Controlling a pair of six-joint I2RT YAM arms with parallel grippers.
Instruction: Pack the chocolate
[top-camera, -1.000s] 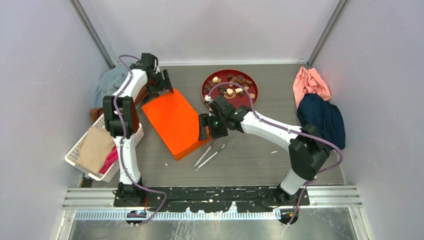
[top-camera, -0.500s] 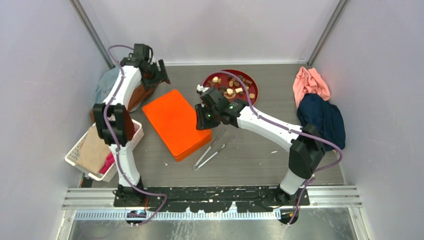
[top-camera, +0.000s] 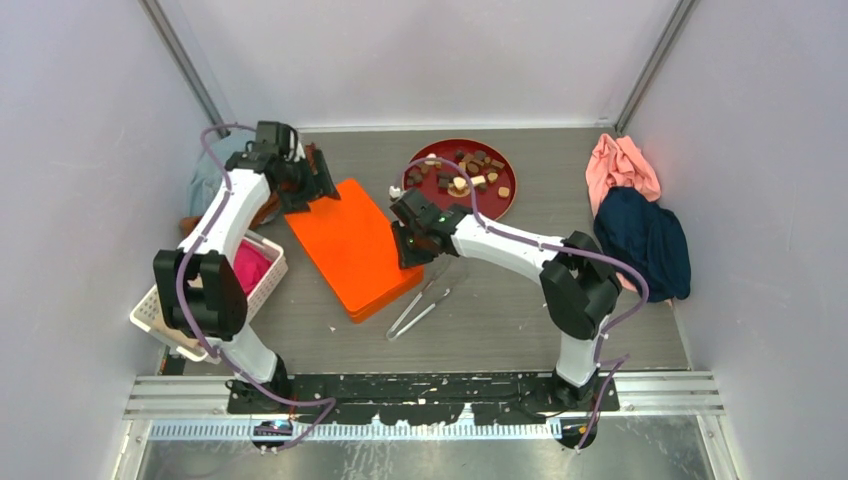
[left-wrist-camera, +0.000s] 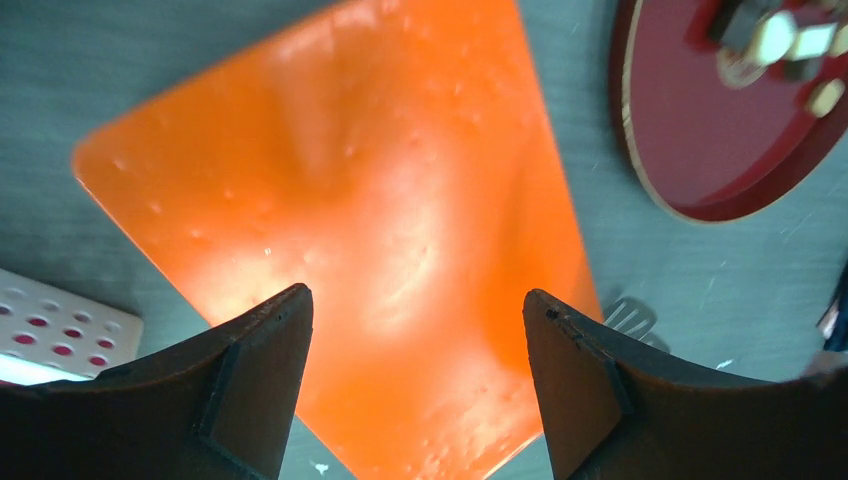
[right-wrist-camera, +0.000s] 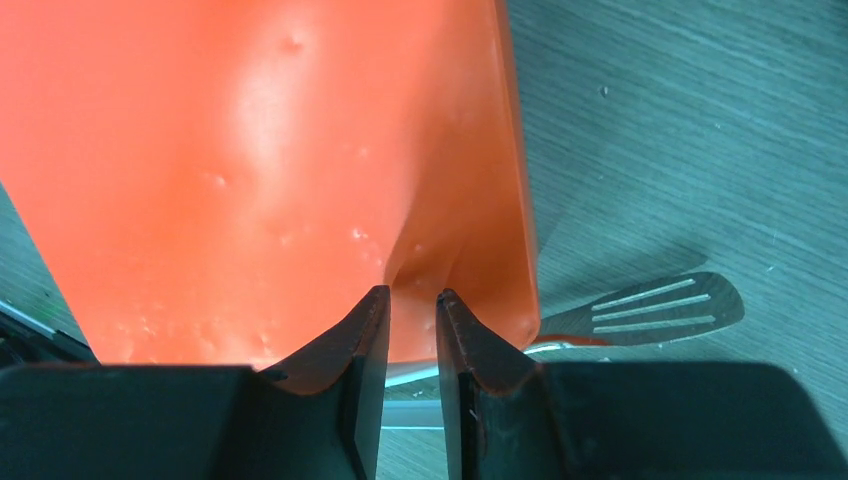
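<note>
left arm (top-camera: 230, 205) reaching over orange box (top-camera: 345, 245), jaws apart | right arm (top-camera: 500, 245) bent left, jaws narrow, grip unclear

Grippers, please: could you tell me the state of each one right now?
Left gripper: open, holding nothing, over the orange box.
Right gripper: nearly shut at the box's edge; grip cannot be told.
</note>
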